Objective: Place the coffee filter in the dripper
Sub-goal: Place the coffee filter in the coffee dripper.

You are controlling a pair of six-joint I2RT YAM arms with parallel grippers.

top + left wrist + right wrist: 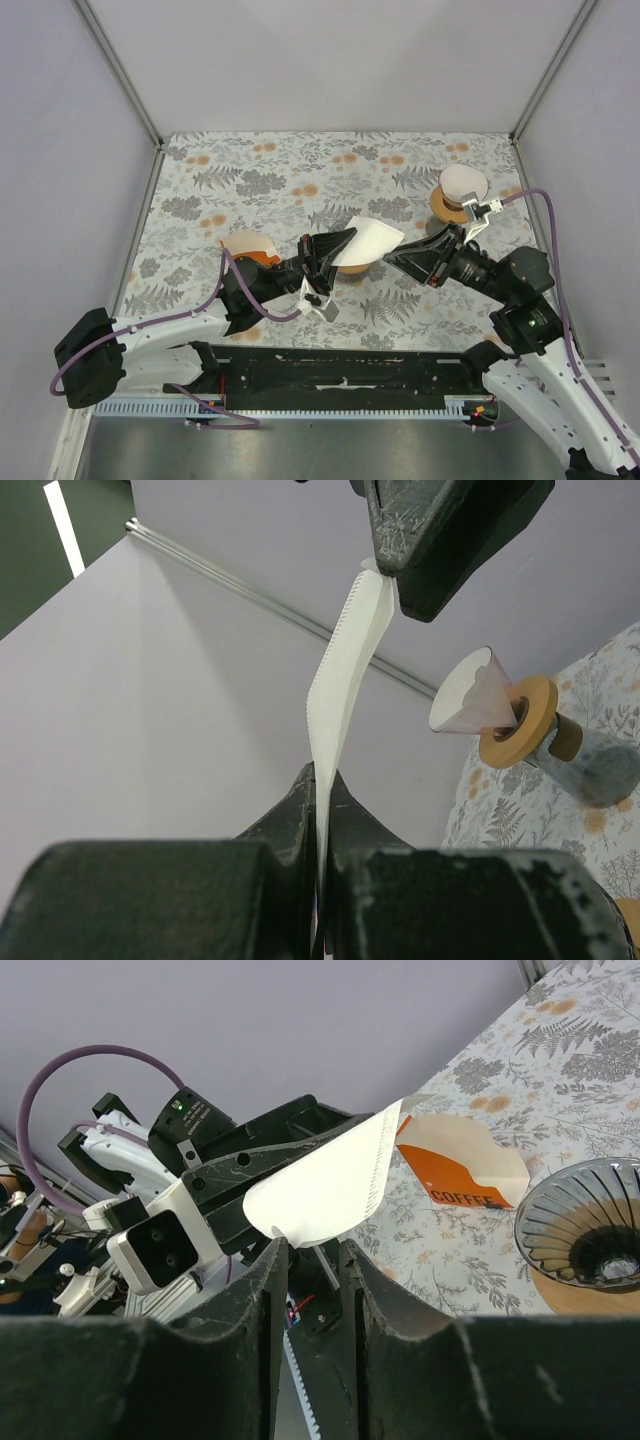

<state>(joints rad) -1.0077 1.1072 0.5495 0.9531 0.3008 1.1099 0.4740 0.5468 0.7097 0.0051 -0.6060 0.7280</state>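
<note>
My left gripper point(343, 248) point(322, 775) is shut on the coffee filter point(372, 242) point(345, 670), a flat white paper cone held in the air above the table's middle. My right gripper point(392, 258) point(312, 1245) is open with a narrow gap. Its fingertips sit at the filter's point(320, 1185) free edge, which touches the left fingertip. A clear glass jug with an orange ring stands at the far right. A pale paper cone point(464, 183) point(475, 695) sits in it.
An orange-and-white paper packet point(250, 245) point(460, 1170) lies left of centre on the floral tablecloth point(300, 180). The dripper, a clear ribbed cone point(590, 1230), stands beside it in the right wrist view. Grey walls enclose the table on three sides.
</note>
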